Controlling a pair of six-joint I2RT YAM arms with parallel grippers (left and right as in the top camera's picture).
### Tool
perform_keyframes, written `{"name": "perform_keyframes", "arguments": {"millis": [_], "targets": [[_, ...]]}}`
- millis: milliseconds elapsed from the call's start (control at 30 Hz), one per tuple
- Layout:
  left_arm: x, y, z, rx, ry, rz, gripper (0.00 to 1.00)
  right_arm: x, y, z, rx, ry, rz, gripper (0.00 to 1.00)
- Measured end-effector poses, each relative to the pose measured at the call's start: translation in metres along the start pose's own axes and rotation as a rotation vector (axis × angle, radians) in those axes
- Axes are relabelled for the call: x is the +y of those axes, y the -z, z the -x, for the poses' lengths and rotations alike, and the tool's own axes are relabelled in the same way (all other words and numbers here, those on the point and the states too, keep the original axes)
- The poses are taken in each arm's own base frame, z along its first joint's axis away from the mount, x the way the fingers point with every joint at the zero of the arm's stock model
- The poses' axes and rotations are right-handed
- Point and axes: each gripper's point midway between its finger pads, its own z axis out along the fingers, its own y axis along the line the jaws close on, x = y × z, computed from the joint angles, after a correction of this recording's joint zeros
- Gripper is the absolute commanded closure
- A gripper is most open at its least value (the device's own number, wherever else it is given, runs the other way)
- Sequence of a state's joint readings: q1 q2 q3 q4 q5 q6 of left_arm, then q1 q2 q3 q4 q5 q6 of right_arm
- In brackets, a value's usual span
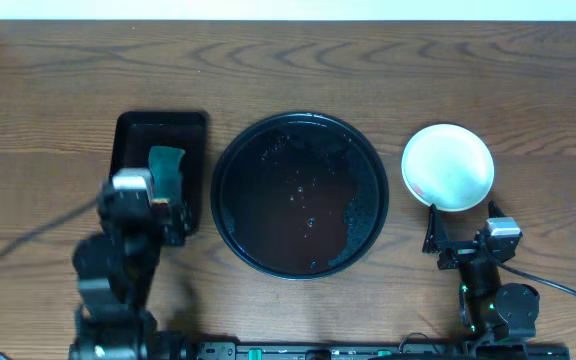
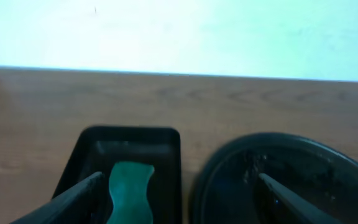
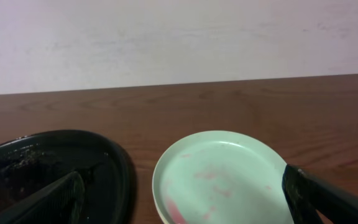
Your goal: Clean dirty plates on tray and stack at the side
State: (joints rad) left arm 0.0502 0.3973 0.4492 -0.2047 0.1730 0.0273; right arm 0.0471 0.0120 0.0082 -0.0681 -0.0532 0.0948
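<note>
The large round black tray (image 1: 230, 190) sits mid-table with no plate on it, only wet droplets and residue; it also shows in the left wrist view (image 2: 328, 162) and the right wrist view (image 3: 114, 165). A pale blue plate (image 1: 448, 165) lies on the wood to the tray's right, with faint red smears in the right wrist view (image 3: 229, 168). I cannot tell if other plates lie under it. No yellow plate is visible. My right gripper (image 1: 460, 228) (image 3: 185, 208) is open and empty just in front of that plate. My left gripper (image 1: 163, 215) (image 2: 179, 205) is open and empty.
A smaller rectangular black tray (image 1: 128, 135) (image 2: 166, 140) stands left of the round tray and holds a green sponge (image 1: 166, 165) (image 2: 129, 186). My left gripper hovers over its near end. A pale wall runs along the table's far edge.
</note>
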Motion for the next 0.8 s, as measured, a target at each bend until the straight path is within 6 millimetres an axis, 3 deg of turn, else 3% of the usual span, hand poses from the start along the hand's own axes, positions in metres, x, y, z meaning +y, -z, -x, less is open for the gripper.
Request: {"name": "perform_keyframes", "arguments": {"millis": [200, 300, 433, 800], "targets": [[0.002, -0.004, -0.038, -0.122, -0.022, -0.004, 0.24, 0.0, 0.0, 0.0, 0.0, 0.0, 0.0, 0.01], [0.004, -0.008, -0.063, -0.117, -0.032, -0.003, 0.24, 0.0, 0.0, 0.0, 0.0, 0.0, 0.0, 0.01], [0.003, -0.01, -0.081, -0.116, -0.072, -0.004, 0.24, 0.0, 0.0, 0.0, 0.0, 0.0, 0.0, 0.01], [0.004, -0.007, -0.078, -0.138, -0.123, 0.015, 0.24, 0.0, 0.0, 0.0, 0.0, 0.0, 0.0, 0.01]]}}
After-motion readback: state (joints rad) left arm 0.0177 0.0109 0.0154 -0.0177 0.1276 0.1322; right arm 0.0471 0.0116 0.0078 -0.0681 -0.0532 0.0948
